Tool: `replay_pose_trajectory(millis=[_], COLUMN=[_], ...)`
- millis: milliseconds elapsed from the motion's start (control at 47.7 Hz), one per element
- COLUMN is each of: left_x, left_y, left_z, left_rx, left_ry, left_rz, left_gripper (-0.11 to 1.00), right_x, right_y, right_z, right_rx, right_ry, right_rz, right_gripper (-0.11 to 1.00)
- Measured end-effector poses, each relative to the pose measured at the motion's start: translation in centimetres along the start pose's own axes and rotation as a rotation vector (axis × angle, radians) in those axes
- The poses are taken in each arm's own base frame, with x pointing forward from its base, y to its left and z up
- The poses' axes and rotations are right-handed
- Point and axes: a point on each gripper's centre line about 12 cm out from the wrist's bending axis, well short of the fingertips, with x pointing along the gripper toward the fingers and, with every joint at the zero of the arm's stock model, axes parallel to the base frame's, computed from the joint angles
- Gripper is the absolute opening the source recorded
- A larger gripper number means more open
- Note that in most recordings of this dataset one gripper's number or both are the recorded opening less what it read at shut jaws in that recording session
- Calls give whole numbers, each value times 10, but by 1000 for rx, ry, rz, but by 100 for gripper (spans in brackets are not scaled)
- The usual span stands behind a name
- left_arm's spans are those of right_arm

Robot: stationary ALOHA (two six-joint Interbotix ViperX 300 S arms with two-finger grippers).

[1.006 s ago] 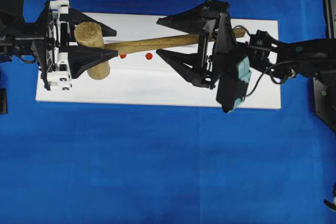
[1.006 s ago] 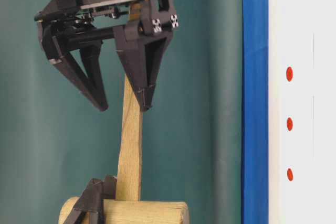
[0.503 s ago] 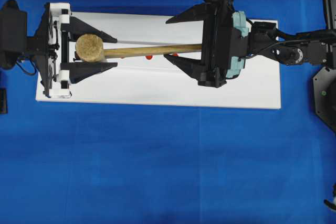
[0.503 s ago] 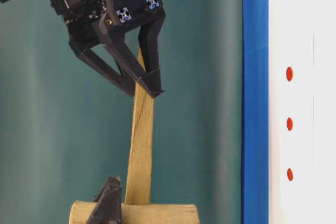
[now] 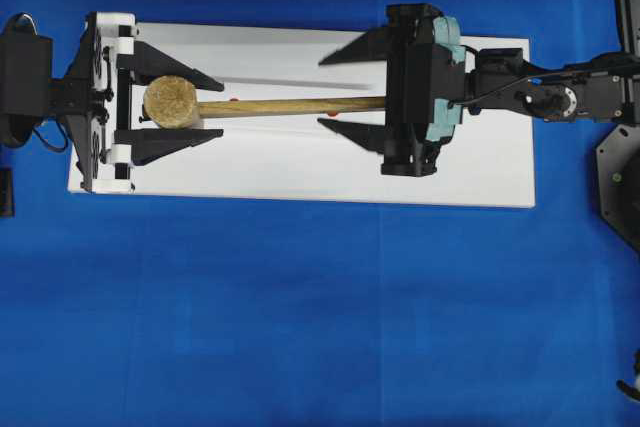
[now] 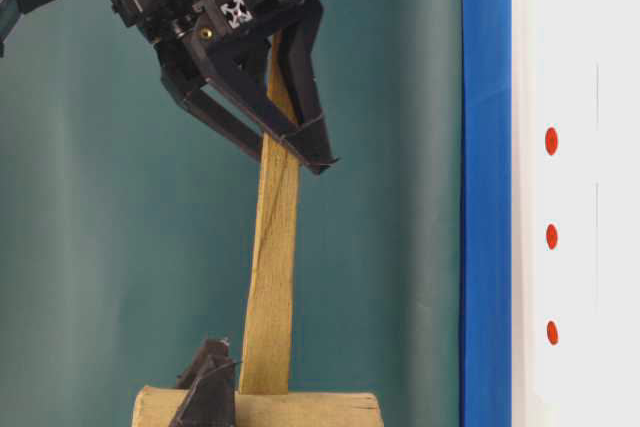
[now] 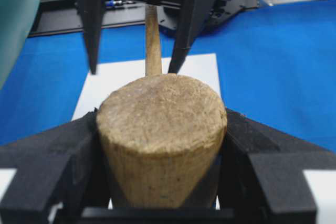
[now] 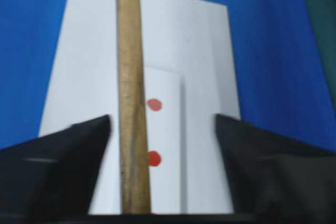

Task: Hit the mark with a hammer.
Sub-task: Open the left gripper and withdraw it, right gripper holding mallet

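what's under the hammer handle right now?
Under the hammer handle lies the white block. In the right wrist view two red dots show beside the handle; from overhead it covers most of the row, so the mark can't be picked out.

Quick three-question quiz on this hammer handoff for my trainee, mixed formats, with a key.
1. True or false: the left gripper clamps the hammer by its head.
2. The right gripper is: A) shut on the handle; B) open, one finger on each side of the handle; C) nowhere near the hammer.
3. How many red dots show in the table-level view?
Key: 1 true; 2 B; 3 three.
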Motion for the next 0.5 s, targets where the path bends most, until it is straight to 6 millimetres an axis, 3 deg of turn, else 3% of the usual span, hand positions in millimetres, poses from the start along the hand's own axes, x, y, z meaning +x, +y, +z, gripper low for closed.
replay_pose_trajectory(millis=[84, 189, 503], left_x=[0, 0, 0], left_y=[0, 0, 0], left_z=[0, 0, 0], left_rx=[0, 2, 3], left_ry=[2, 2, 0], left_rz=[0, 2, 0], left_gripper=[44, 44, 44], right_x=[0, 0, 0], right_y=[1, 3, 4], right_z=[-1, -1, -1], right_rx=[1, -1, 10], right_ry=[4, 8, 10], right_rz=[6, 15, 20], right_gripper=[21, 3, 3])
